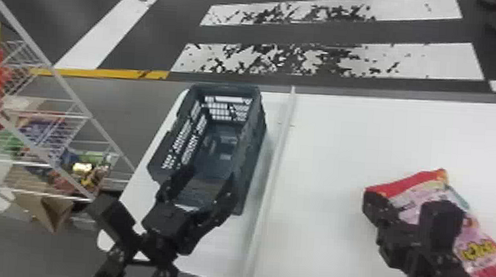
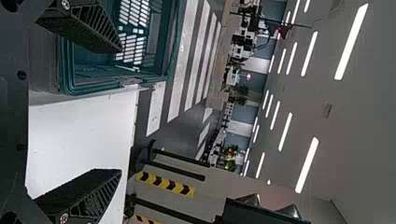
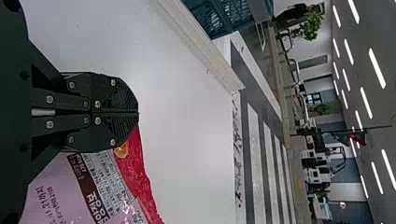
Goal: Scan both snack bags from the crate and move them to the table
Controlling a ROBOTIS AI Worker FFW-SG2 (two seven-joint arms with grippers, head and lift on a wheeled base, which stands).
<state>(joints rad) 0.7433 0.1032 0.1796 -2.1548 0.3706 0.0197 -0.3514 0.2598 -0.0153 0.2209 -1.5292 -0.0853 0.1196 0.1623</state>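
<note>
Grasping the snack bag [image 1: 481,245] on the table [image 1: 324,153] looks just done to me, right gripper [image 3: 138,112] pressed together, left gripper [image 2: 120,110] spread by the crate [image 1: 254,149], lifting it likely next.

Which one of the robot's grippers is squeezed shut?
The right gripper, the one by the pink and red snack bag on the white table. Its fingers meet, but the left gripper's are spread wide apart.

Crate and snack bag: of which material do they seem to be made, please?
The crate looks like rigid, dull plastic, judging by its moulded, slotted walls. The snack bag seems to be thin, slightly shiny plastic film, because it creases and shows small highlights; any foil layer cannot be told.
</note>
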